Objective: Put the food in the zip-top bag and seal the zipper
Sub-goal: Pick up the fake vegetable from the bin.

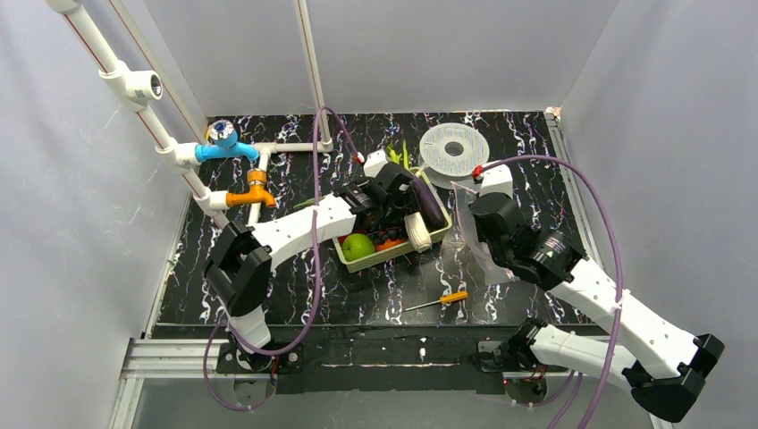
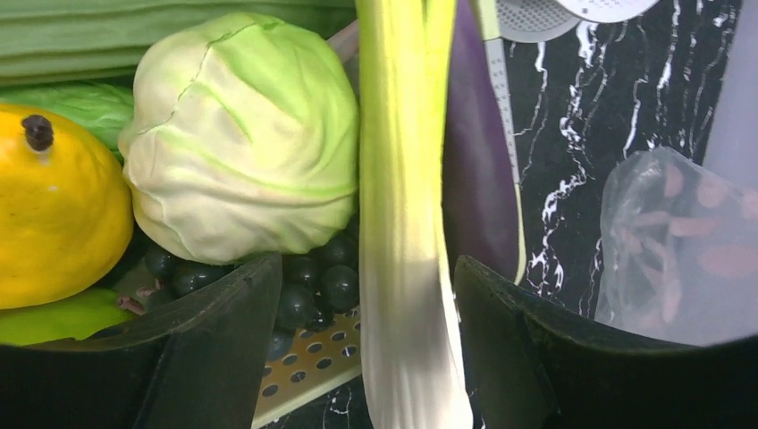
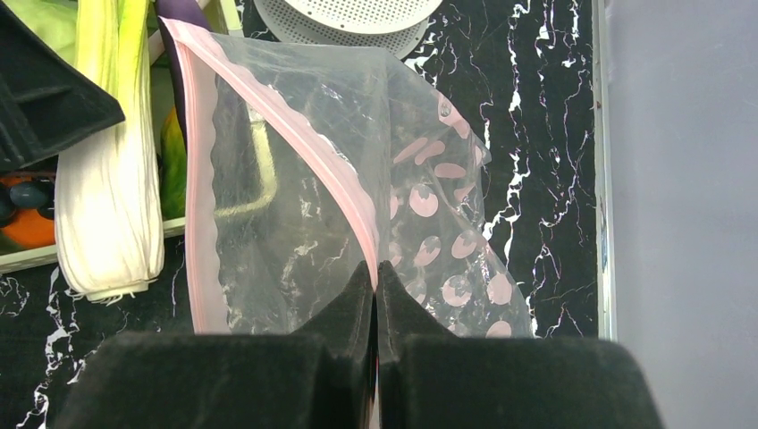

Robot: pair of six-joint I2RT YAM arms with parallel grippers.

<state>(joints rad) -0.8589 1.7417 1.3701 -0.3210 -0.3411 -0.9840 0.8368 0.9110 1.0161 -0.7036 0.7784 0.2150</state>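
Leek [image 2: 407, 223] cut off top and bottom — bag [image 2: 679, 250] blurred; basket [image 1: 440, 234] half hidden under left arm [image 1: 299, 231].

Tally at the counter [image 1: 295, 295], kind by kind

One basket [image 1: 400, 253], one leek [image 2: 402, 223], one eggplant [image 2: 478, 179], one cabbage [image 2: 241, 134], one yellow mango [image 2: 54, 214], one green apple [image 1: 357, 246], one bunch of dark grapes [image 2: 313, 281], one zip-top bag [image 3: 286, 206], one spool [image 1: 453, 150], one screwdriver [image 1: 438, 300], and two taps: blue tap [image 1: 223, 143], orange tap [image 1: 253, 192].

A robotics lab test cell: grey walls [image 1: 80, 223] box in a marbled bench [image 1: 375, 304], left arm [image 1: 295, 231] and right arm [image 1: 617, 304] bolted to an aluminium rail [image 1: 179, 356] below, mock pipework [image 1: 125, 80] upper left.
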